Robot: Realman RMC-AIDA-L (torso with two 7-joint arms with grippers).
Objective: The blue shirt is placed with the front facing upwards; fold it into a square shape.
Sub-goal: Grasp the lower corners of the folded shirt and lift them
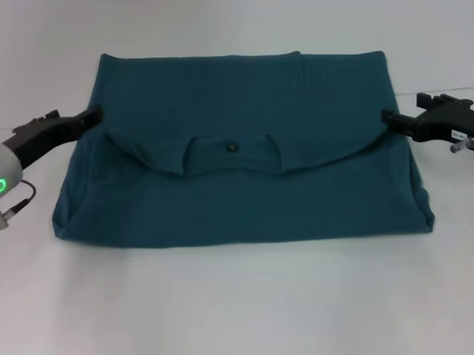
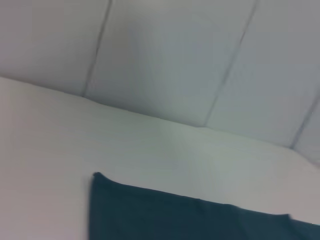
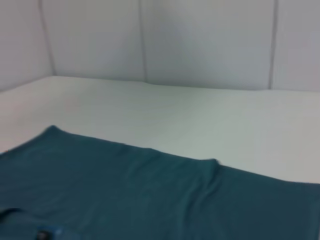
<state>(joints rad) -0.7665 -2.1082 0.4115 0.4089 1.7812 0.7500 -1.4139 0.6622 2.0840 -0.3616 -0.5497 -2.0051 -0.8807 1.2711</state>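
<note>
Blue shirt (image 1: 244,146) lies flat mid-surface (image 1: 242,310), collar half folded over, long axis running left-right between the arms. Left claw (image 1: 93,115) is at its left edge at the fold line, right claw (image 1: 389,118) its right edge; both equally near. Can't tell if either is clamped on cloth. Right wrist view shows the collar label; left wrist view shows only a far corner.

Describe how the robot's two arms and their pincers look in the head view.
The left pincer is black and angular, on a black link that ends in a rounded light-grey wrist housing with a glowing green ring light; a thin dark cable loops beneath it by a small grey fitting. The right pincer is also black and blocky, with a small white label and a grey metal fitting on its body.
</note>
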